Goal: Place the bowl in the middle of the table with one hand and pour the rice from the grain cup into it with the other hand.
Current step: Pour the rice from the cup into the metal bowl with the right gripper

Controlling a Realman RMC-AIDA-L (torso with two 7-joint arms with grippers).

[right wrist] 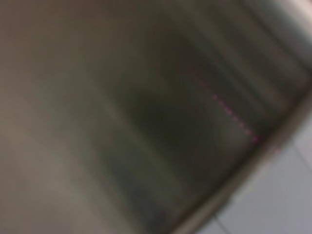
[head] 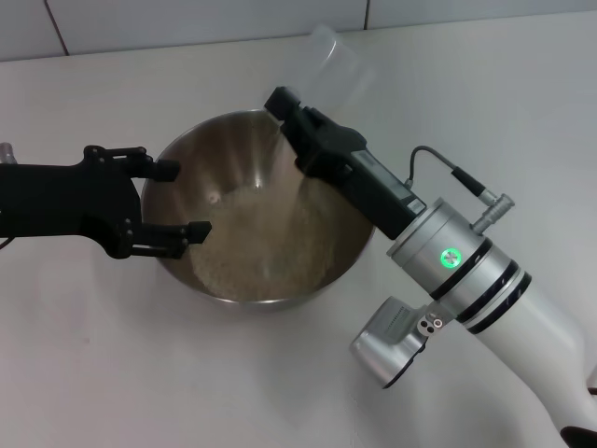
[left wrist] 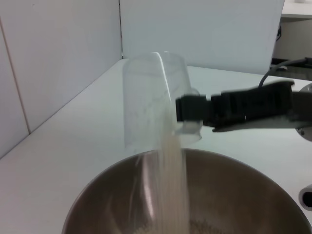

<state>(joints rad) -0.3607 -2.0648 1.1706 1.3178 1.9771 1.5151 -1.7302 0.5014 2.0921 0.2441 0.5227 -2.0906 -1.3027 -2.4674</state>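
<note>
Rice (left wrist: 174,185) streams from grain cup (left wrist: 155,100) (bowl (head: 256,210) partly hidden).

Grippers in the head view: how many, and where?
2. The left black two-fingered gripper sits open at the large stainless-steel bowl's left rim; the right black gripper holds the tipped clear plastic grain cup over its far rim.

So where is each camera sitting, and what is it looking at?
Head view: up on the robot's head, looking down at the bowl, with both arms, left gripper and right gripper showing.
Left wrist view: low by the bowl's rim, facing the tipped cup pouring rice; only the right arm shows.
Right wrist view: close on the bowl's wall; no arm shows.
All three see the bowl.
</note>
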